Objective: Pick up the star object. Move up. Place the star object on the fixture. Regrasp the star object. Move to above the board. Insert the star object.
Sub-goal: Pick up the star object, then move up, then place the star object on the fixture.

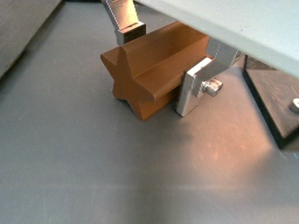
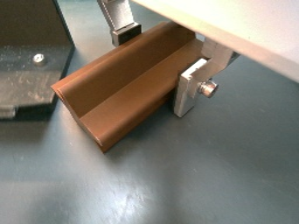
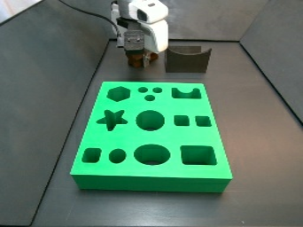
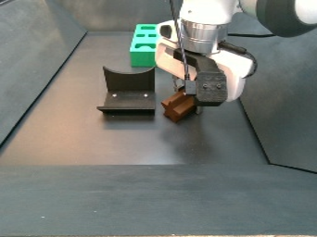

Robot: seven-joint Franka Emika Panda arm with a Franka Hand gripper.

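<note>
Clearly clamped: gripper w/ silver fingers pinching star object across its ridged flanks, down at floor level beside fixture, well short of green board. Couldn't tell whether resting or just lifted. Judged light, rigid, wood-like, smooth-faced; best gripped on opposing flats near mid-length, not on points.

Star plain brown; gripper silver plates with dark pads beside it; board bright green; fixture dark grey.
</note>
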